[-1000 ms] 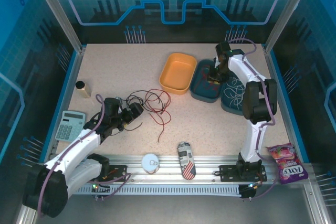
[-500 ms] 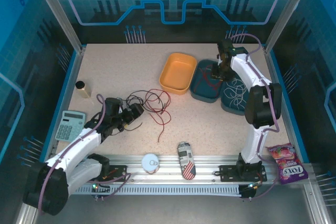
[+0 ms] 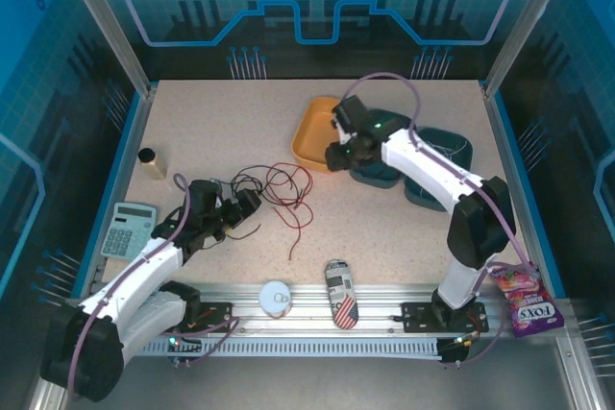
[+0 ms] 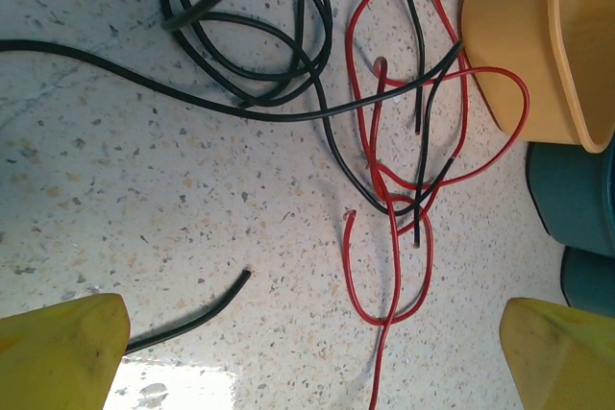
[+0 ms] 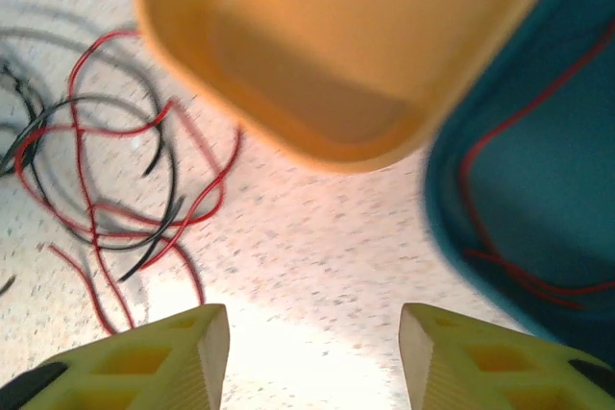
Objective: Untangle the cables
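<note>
Find the cables (image 3: 274, 189), red and black, tangled loose on the bench (image 3: 404, 228), just ahead of the left claw (image 3: 242, 206), gaping wide and empty. Note the right claw (image 3: 338, 154) by the orange tub (image 3: 309, 132), parted, holding nothing. Expect light, limp, springy strands; pinch near a free red end, clear of crossings. Can read "FOX'S" on the pink bag (image 3: 527, 302).

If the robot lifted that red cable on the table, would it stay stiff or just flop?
Probably floppy: the red cable is thin and lies in loose loops on the table. It looks very light for its length. It crosses the black cable in several places, so lifting it may well drag that one along.
</note>
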